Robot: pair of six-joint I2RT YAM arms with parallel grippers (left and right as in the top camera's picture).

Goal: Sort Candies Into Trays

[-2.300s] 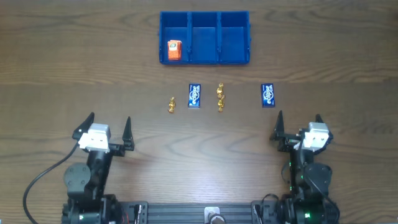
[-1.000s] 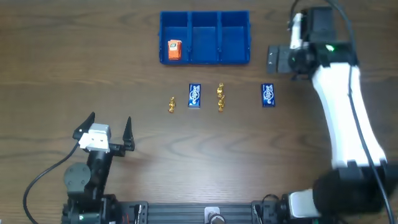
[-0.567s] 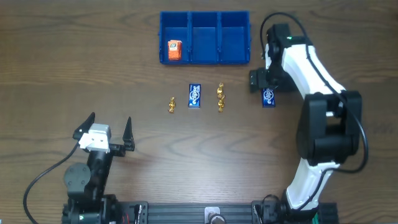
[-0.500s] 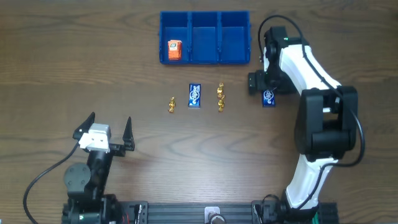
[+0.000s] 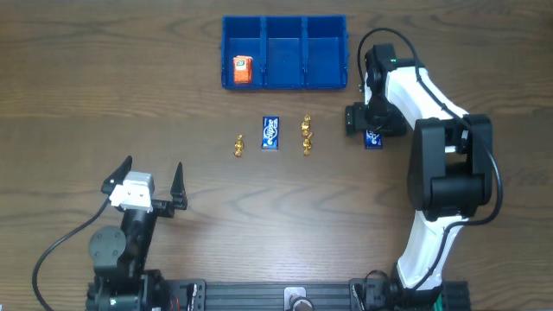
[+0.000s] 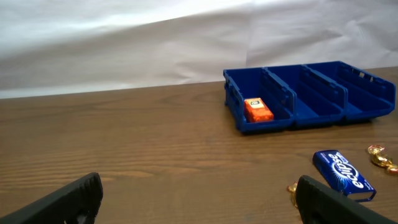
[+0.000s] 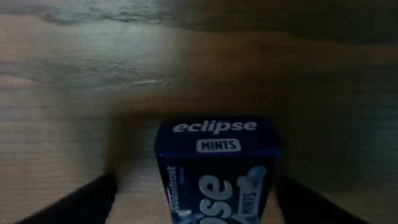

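Note:
A blue three-compartment tray (image 5: 284, 79) stands at the back, with an orange candy (image 5: 242, 69) in its left compartment. Below it lie a blue mint box (image 5: 270, 132), gold wrapped candies (image 5: 306, 126) (image 5: 239, 145), and a second mint box (image 5: 373, 139) at the right. My right gripper (image 5: 371, 123) hangs low over that second box. In the right wrist view the box (image 7: 217, 165) lies between the fingers (image 7: 74, 202), which are open and apart from it. My left gripper (image 5: 149, 183) rests open near its base, holding nothing.
From the left wrist view I see the tray (image 6: 311, 93), the orange candy (image 6: 258, 110), the left mint box (image 6: 343, 176) and gold candies (image 6: 379, 157) across bare wood. The right arm (image 5: 432, 95) arches beside the tray's right end.
The right arm rose from its base, swung up beside the tray's right end, then came down over the right mint box. The left arm stayed still.

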